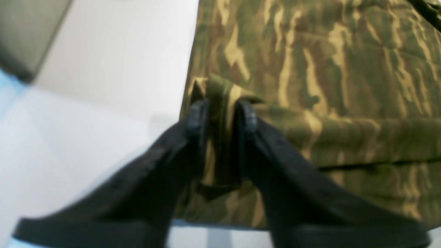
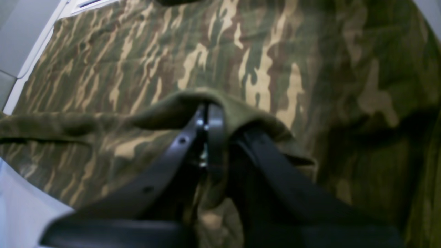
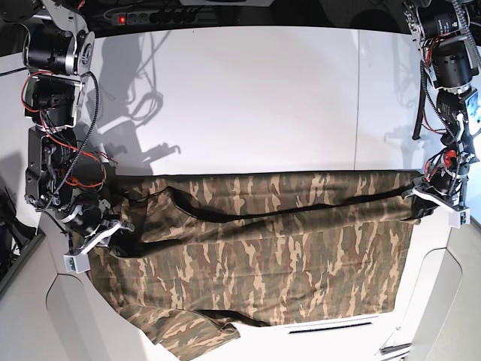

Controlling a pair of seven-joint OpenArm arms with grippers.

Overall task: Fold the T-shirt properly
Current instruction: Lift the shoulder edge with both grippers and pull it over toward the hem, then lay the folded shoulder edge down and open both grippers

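Base view, left side: right gripper (image 3: 120, 227) low over white bench (image 3: 248, 98), jaws pinching raised fold of T-shirt (image 3: 263, 259) at its edge; right wrist view shows cloth draped over closed tips. Middle: camouflage T-shirt spread wide across near half of bench, upper edge lifted into taut band between both arms, lower corner lying on bench. Right side: left gripper (image 3: 421, 194) at opposite edge, jaws clamped on bunched cloth strip
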